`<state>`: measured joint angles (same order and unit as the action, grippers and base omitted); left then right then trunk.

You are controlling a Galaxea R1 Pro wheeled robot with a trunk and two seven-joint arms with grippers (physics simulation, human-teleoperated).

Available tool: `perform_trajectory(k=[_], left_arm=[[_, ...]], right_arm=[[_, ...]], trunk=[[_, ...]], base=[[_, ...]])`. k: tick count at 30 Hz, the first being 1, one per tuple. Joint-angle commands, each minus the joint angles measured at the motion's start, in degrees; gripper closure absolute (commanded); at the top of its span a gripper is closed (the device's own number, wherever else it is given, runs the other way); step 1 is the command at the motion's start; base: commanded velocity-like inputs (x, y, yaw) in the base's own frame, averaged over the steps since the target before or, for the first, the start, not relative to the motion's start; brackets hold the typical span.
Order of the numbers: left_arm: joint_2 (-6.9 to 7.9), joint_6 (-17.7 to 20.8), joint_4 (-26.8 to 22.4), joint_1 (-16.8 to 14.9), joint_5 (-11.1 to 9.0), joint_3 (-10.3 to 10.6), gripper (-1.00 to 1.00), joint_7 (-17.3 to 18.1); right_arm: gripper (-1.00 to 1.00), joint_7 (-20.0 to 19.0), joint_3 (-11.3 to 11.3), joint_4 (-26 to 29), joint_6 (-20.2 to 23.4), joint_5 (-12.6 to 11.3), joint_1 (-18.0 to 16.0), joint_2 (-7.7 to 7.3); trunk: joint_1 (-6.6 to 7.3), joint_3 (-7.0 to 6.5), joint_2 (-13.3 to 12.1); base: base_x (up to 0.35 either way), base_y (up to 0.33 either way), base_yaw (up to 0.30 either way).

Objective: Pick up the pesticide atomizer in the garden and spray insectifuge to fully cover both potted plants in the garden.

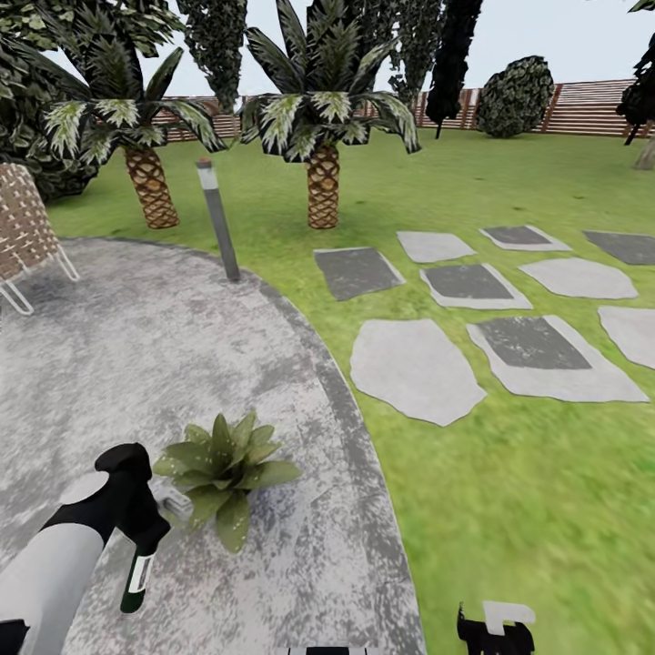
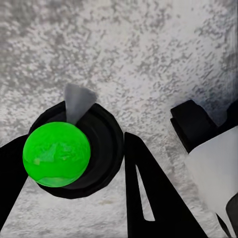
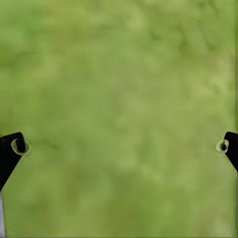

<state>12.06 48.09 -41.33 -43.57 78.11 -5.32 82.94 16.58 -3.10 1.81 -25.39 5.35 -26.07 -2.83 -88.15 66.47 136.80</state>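
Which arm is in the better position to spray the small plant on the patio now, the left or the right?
The left. Its gripper holds the spray bottle right beside the potted plant on the patio. The right gripper is open, holds nothing, and hangs over the grass, away from the plant.

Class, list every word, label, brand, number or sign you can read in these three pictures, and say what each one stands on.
There is no text that can be read.
Pale label on the pesticide atomizer, held in the left gripper: its dark marks are too small and blurred to read.
Potted plant, bollard lamp, wicker chair, paving stones and fence: no writing seen.
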Motion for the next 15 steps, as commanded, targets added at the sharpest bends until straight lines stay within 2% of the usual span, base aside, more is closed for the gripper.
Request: perform_trajectory(k=[1,5,11,15], left_arm=[[-0.03,0.6,-0.1,0.1,0.7,-0.1,1.0,0.5],[-0.12,0.6,-0.6,1.0,0.8,-0.1,1.0,0.5],[-0.2,0.8,-0.9,1.1,0.3,-0.6,1.0,0.6],[-0.24,1.0,-0.9,1.1,-3.1,-3.4,1.0,0.5]], right_arm=[[-1.0,0.2,-0.3,-0.1,-0.1,0.6,0.0,0.01],[-1.0,0.2,-0.3,0.0,-0.1,0.5,0.0,0.09],[-1.0,0.2,-0.3,0.0,-0.1,0.5,0.0,0.1],[-1.0,0.2,-0.3,0.0,-0.1,0.5,0.0,0.1]], trunk=[[-0.01,0.05,0.0],[-0.01,0.05,0.0],[-0.01,0.05,0.0],[-0.01,0.05,0.0]], base=[[0.147,-0.237,0.017],[0.052,-0.195,0.19],[0.003,-0.018,0.266],[0.0,-0.001,0.221]])
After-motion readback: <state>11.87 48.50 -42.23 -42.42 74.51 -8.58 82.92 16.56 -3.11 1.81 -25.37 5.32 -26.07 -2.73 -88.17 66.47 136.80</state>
